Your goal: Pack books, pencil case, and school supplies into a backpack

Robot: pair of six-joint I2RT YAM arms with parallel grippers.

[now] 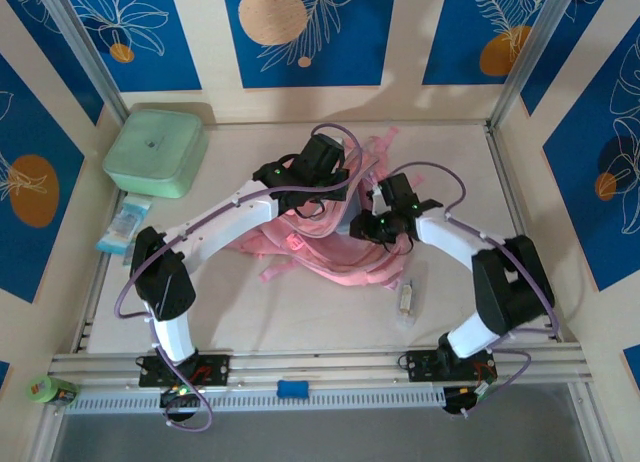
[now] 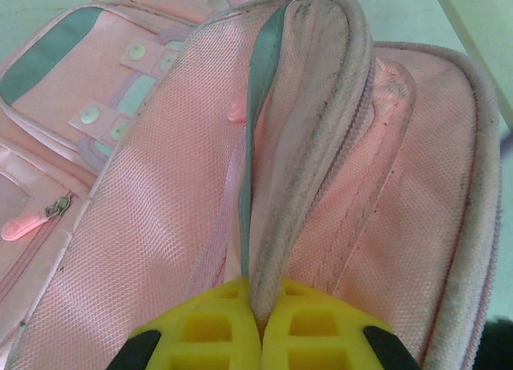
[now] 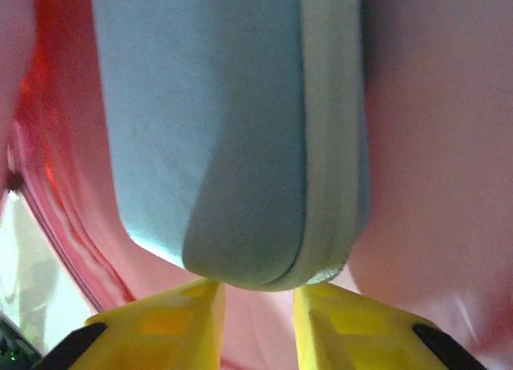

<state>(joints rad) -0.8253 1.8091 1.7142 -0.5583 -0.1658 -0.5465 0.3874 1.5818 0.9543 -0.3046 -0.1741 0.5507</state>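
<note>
Bottom centre, right gripper (image 3: 258,302) parted beneath pencil case (image 3: 232,130); should left gripper (image 2: 260,326), pinching backpack (image 2: 160,226) rim, slip, I expect snagging.

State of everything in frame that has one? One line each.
backpack: unzipped, opening rim lifted.
left end effector: shut on the backpack's rim.
pencil case: inside the backpack, pink fabric on both sides.
right end effector: open, tips at the pencil case's end.
wrapped stick: lying outside the backpack, not packed.
green box: lid on.
</note>
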